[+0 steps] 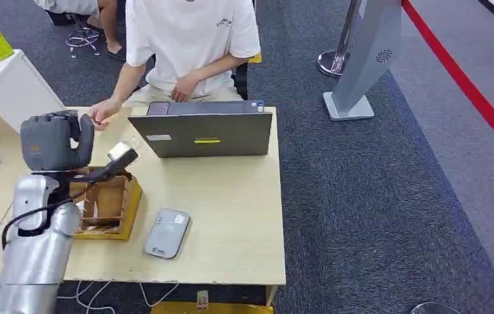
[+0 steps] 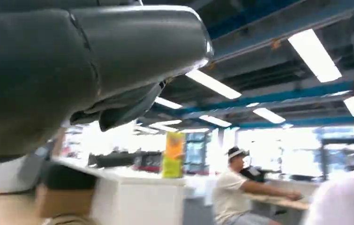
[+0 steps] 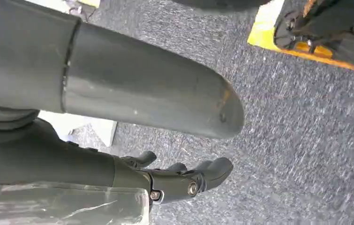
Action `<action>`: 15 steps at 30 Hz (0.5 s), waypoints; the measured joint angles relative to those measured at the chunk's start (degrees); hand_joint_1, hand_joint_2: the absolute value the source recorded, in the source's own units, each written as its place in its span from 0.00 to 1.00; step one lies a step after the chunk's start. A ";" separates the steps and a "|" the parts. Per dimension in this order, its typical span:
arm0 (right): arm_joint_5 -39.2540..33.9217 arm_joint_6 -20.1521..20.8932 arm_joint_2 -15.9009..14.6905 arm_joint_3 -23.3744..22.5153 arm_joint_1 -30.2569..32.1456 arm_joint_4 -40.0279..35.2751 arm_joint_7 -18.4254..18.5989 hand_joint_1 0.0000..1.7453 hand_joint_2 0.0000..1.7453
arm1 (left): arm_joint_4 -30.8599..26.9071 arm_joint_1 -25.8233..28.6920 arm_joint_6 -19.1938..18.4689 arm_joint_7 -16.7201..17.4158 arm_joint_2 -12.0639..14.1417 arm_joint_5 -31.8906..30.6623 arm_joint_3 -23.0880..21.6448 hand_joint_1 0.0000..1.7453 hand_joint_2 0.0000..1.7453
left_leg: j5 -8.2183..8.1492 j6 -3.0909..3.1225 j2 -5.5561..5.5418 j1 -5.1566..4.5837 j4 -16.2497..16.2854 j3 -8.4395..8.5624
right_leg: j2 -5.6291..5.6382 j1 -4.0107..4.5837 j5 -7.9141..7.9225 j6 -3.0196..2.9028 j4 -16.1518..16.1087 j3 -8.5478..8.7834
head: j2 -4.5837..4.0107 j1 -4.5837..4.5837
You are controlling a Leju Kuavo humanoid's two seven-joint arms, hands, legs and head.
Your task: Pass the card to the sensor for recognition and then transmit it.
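One small pale card (image 1: 121, 152) pinched in left hand (image 1: 56, 140); lower flat onto grey rounded sensor pad (image 1: 166, 233), grip unrelaxed.

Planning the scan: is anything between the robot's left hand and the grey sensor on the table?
Nothing visible. The left hand hovers above the wooden box; the sensor lies on bare table beside that box.

grey carpet floor (image 1: 375, 196), light wooden table (image 1: 231, 216), red barrier belt (image 1: 466, 85), long ceiling lights (image 2: 313, 54)
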 joint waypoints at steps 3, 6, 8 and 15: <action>-0.24 -3.21 0.83 -0.59 0.19 0.00 0.50 0.00 0.00 | -9.09 5.12 -1.05 -0.52 -1.67 -2.13 -4.01 1.00 0.00 | 0.00 0.01 0.03 0.00 0.01 -0.01 | 0.02 0.00 0.00 0.01 -0.02 -0.02 | 0.00 -0.04; -0.87 -3.58 1.46 -0.79 0.18 0.04 0.63 0.00 0.00 | -15.29 8.89 -1.73 0.53 -2.67 -5.23 -8.52 1.00 0.00 | 0.00 0.01 -0.04 0.01 0.00 -0.02 | -0.05 0.00 0.00 0.02 -0.01 -0.01 | 0.00 -0.04; -0.90 -3.58 1.68 -0.90 0.20 0.09 0.63 0.00 0.00 | -18.26 10.39 -1.84 0.90 -3.06 -5.60 -10.65 1.00 0.00 | 0.00 0.01 0.00 0.02 0.00 -0.01 | -0.02 0.01 0.00 0.02 -0.01 -0.01 | 0.00 -0.09; -0.90 -3.58 1.70 -1.57 0.26 0.17 0.63 0.00 0.00 | -22.24 11.73 -2.01 1.40 -3.30 -5.62 -12.71 1.00 0.00 | 0.07 -0.03 -0.04 0.04 -0.01 0.00 | -0.05 0.03 0.01 0.01 0.03 0.01 | 0.00 -0.07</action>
